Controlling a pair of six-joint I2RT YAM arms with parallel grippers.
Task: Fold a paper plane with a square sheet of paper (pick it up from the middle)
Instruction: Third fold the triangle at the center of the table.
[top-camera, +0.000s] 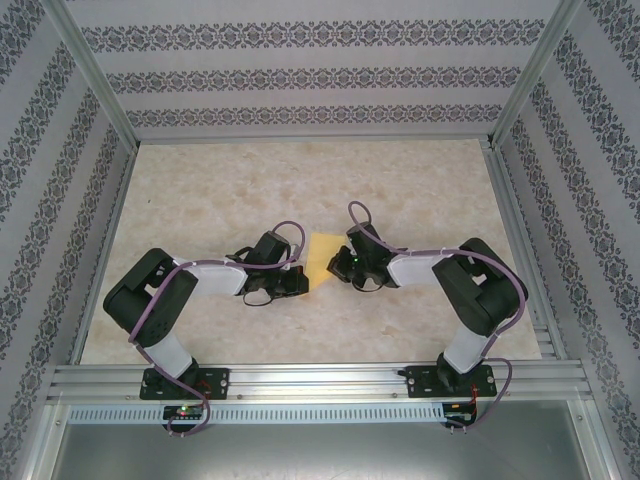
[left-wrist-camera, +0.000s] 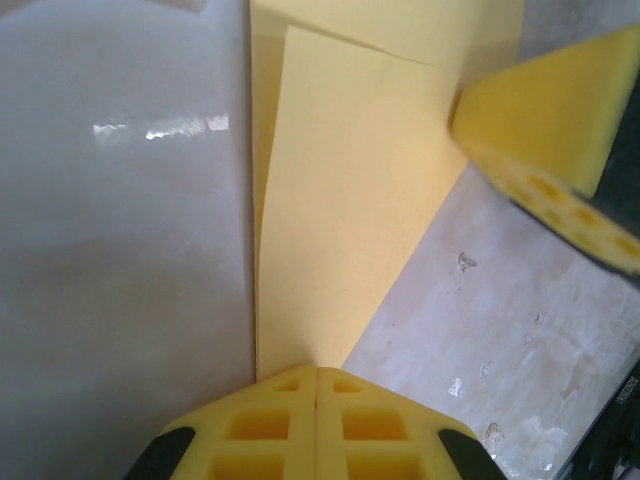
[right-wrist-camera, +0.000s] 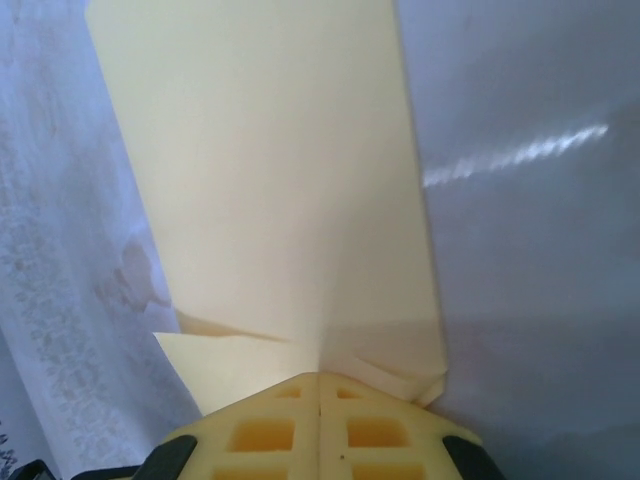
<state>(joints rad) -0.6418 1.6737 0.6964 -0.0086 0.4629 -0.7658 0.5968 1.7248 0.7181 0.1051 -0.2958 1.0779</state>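
the yellow paper (top-camera: 322, 262) sits between the two arms near the middle of the marbled table (top-camera: 300, 180), held at the near tip and the right side edge. the left gripper (left-wrist-camera: 317, 372) is pressed together on its narrow tip. the right gripper (right-wrist-camera: 318, 378) is pressed together on the right side edge, where small flaps overlap. the sheet is no longer square: layered folds run lengthwise and taper like a dart. the main folds look done; wings and final creasing seem left.
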